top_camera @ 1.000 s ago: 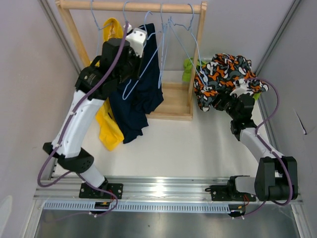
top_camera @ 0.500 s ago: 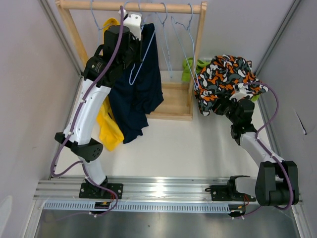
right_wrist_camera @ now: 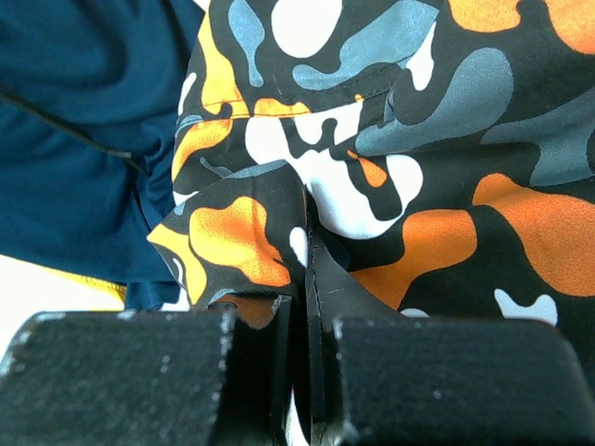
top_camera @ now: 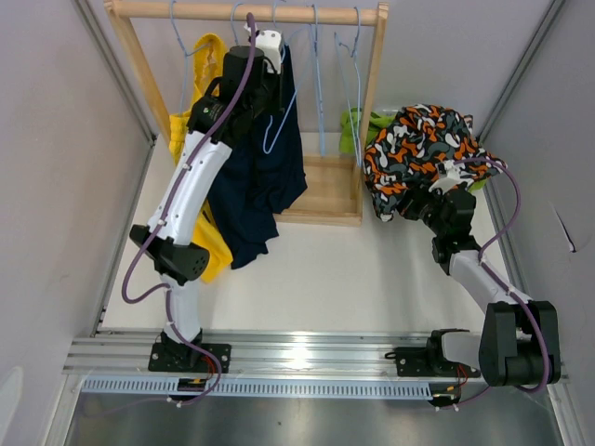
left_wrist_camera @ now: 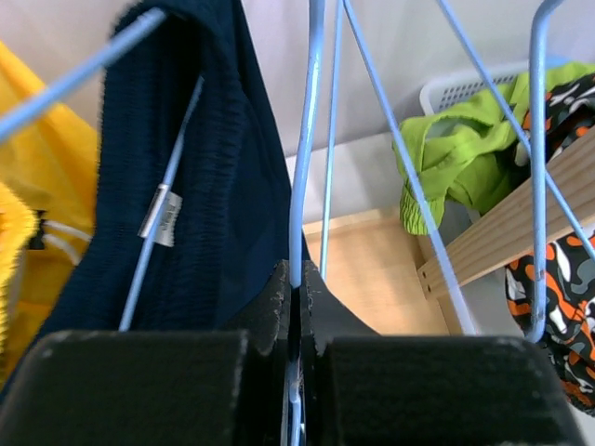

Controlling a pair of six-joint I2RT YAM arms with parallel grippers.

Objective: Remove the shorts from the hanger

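Observation:
Navy shorts (top_camera: 265,186) (left_wrist_camera: 204,186) and yellow shorts (top_camera: 200,84) (left_wrist_camera: 37,186) hang at the left of the wooden rack (top_camera: 251,12). My left gripper (top_camera: 270,46) (left_wrist_camera: 297,279) is high by the rail, shut on a light blue wire hanger (top_camera: 276,121) (left_wrist_camera: 305,167) beside the navy pair. To the right of the rack, my right gripper (top_camera: 437,190) (right_wrist_camera: 305,251) is shut on a fold of the orange-black-white patterned shorts (top_camera: 418,149) (right_wrist_camera: 418,139), held off the table. Lime green shorts (top_camera: 358,125) (left_wrist_camera: 456,149) lie behind them.
Two bare blue hangers (top_camera: 335,84) hang on the rail's right half. The rack's wooden base (top_camera: 325,190) and right post (top_camera: 372,102) stand between the arms. A white basket (left_wrist_camera: 465,88) holds the green shorts. Grey walls close in on both sides.
My left arm has stretched back, moving the blue hanger toward the rail. The right gripper holds the patterned shorts in nearly the same place.

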